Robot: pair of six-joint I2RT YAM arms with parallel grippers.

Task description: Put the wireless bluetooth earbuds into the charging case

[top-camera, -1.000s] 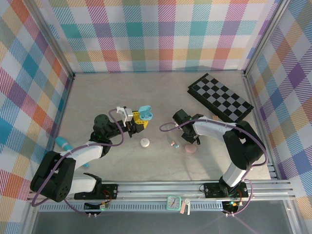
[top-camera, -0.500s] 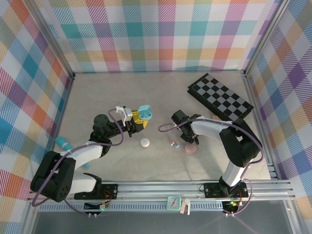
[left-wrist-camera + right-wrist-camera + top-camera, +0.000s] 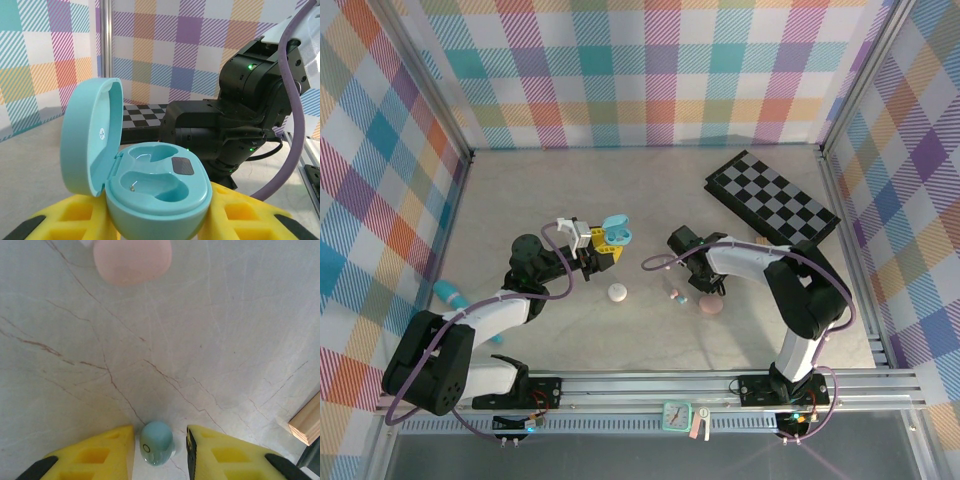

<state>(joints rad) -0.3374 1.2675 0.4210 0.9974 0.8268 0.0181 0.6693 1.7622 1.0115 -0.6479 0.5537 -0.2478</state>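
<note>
My left gripper (image 3: pixel 601 247) is shut on the teal charging case (image 3: pixel 157 200) and holds it above the table. The case's lid (image 3: pixel 90 140) stands open and both wells are empty. In the right wrist view my right gripper (image 3: pixel 160 452) straddles a teal earbud (image 3: pixel 156 442) lying on the table, with a narrow gap on each side between it and the yellow fingers (image 3: pixel 95 460). From above, the right gripper (image 3: pixel 713 284) points down just behind the pink case (image 3: pixel 710 305). Two more earbuds (image 3: pixel 676 297) lie left of that case.
A white case (image 3: pixel 617 292) lies between the arms. The pink case (image 3: pixel 132 260) sits just ahead of the right fingers. A folded chessboard (image 3: pixel 775 200) lies at the back right with a wooden block (image 3: pixel 306 422) near it. A teal object (image 3: pixel 450 293) rests by the left wall.
The right jaws have narrowed around the teal earbud and the right wrist has shifted slightly left. The left arm and its case have not moved.
</note>
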